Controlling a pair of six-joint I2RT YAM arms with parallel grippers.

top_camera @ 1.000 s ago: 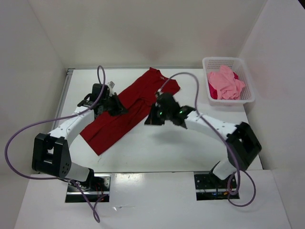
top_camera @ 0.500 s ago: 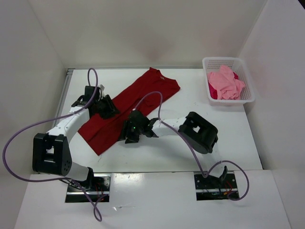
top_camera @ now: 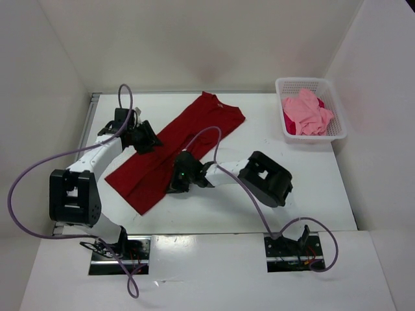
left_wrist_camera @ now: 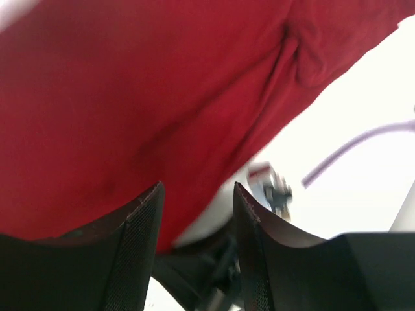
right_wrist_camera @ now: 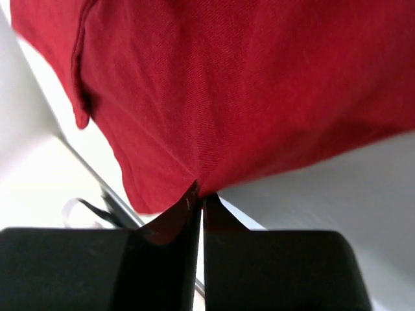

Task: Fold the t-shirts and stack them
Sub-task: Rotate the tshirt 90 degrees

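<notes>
Top external view: the red shirt (top_camera: 172,152) lies spread in a long diagonal band on the counter (top_camera: 259,207). The left end effector (top_camera: 148,138) sits over its far-left edge and the right end effector (top_camera: 178,181) at its near-right edge, one on each long side, likely so that the cloth can be turned straight. The pink shirt (top_camera: 308,111) and magenta shirt (top_camera: 289,123) wait crumpled in the basket (top_camera: 310,81) at the far right, the pink one on top. Left wrist view: the fingers (left_wrist_camera: 139,246) stand apart just above the red cloth with nothing between them, so this end effector is open. Right wrist view: the jaws are pressed together and their tips meet exactly at the shirt's hem, apparently pinching that edge to turn the shirt straight.
</notes>
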